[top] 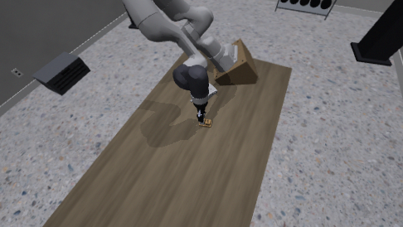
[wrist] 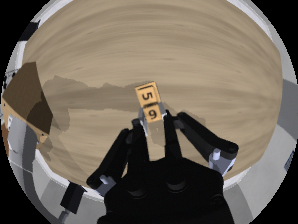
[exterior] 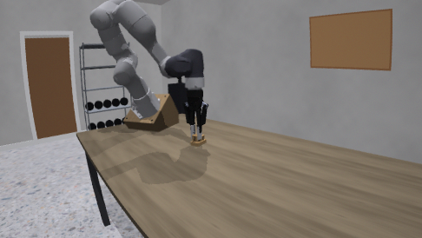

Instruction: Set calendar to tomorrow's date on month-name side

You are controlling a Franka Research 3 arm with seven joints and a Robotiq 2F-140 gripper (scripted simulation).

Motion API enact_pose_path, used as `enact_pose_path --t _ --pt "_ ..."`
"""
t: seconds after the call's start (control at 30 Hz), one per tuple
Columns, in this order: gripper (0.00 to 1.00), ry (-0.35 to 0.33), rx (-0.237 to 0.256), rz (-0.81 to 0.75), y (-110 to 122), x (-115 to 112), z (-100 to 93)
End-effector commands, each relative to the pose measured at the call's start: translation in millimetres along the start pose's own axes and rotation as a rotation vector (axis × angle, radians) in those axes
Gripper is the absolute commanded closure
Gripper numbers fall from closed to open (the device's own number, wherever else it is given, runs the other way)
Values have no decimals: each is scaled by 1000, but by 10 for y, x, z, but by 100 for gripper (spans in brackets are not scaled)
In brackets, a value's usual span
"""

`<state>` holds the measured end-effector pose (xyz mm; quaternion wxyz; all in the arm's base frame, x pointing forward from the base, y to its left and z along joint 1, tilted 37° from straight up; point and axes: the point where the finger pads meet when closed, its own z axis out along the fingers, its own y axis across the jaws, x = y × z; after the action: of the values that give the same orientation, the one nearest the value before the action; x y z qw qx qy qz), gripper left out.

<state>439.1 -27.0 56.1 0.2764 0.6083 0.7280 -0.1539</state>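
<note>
The small orange tray (top: pixel 205 126) (exterior: pixel 198 143) is on the table; whether it lies fully flat is too small to tell. One orange cube (top: pixel 208 122) (wrist: pixel 147 93) stands in it, with a 5-like mark on its upper face. A second orange cube (wrist: pixel 153 113), with a mark like a 6 or 9, is close beside it. My gripper (top: pixel 201 122) (exterior: pixel 196 135) (wrist: pixel 152 110) points down at the tray. Its fingertips are on both sides of the second cube and look shut on it. The cubes' month and date sides cannot be read, and their undersides are hidden.
The wooden table (top: pixel 178 174) (exterior: pixel 282 182) (wrist: pixel 210 55) carries the arm's brown wedge base (top: pixel 245 72) (exterior: pixel 167 115) (wrist: pixel 30 100), behind the tray. A dark box (top: pixel 62 72) and a shelf rack (exterior: pixel 104 89) stand off the table.
</note>
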Motion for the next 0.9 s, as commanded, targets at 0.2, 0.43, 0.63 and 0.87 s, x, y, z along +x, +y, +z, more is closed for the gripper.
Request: enact_pose_path --t 0.2,0.43,0.63,0.87 --pt "84 1 -3 6 18 -8 4" --pt "84 1 -3 6 18 -8 5" --pt "84 1 -3 6 18 -8 13" --pt "84 1 -3 7 18 -8 35"
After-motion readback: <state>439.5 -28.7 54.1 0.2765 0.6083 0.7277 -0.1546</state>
